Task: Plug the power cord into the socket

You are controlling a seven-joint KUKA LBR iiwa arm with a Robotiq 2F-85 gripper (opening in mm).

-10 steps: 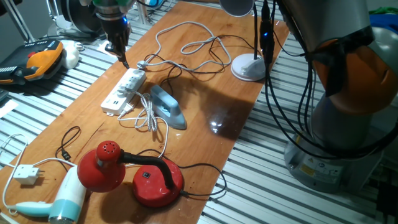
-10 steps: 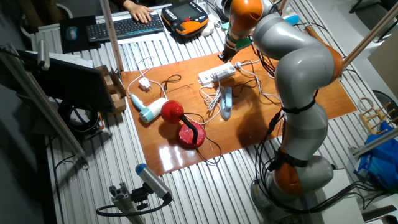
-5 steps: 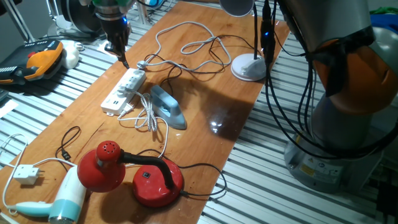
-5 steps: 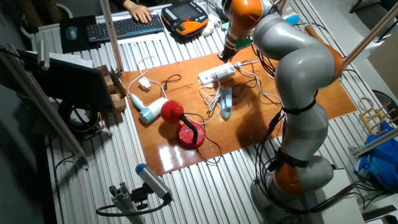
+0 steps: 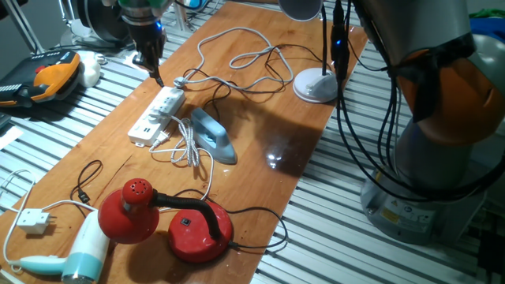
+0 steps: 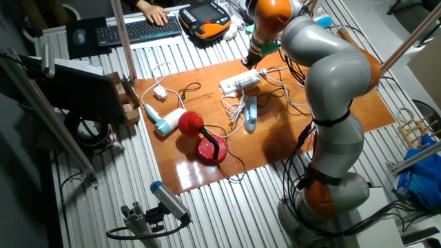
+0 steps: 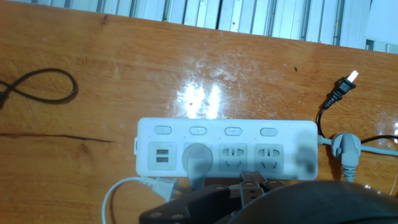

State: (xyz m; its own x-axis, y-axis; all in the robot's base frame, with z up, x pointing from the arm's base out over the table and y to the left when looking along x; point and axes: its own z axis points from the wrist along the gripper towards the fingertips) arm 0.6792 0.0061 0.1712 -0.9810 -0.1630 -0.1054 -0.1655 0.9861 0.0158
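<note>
The white power strip lies on the wooden table, and shows in the other fixed view and the hand view. The light-blue iron lies beside it, its whitish cord coiled in front. The cord's round plug sits in an outlet; a small white plug lies on the table against the strip's long side, outside the outlets. My gripper hovers well above the strip's far end. In the hand view my gripper appears closed and empty, its blurred fingertips over the outlets.
The strip's own white cable leaves its end, with a black plug near it. A white lamp base stands at the back. A red lamp, a hair dryer and a boxy white plug lie at the front.
</note>
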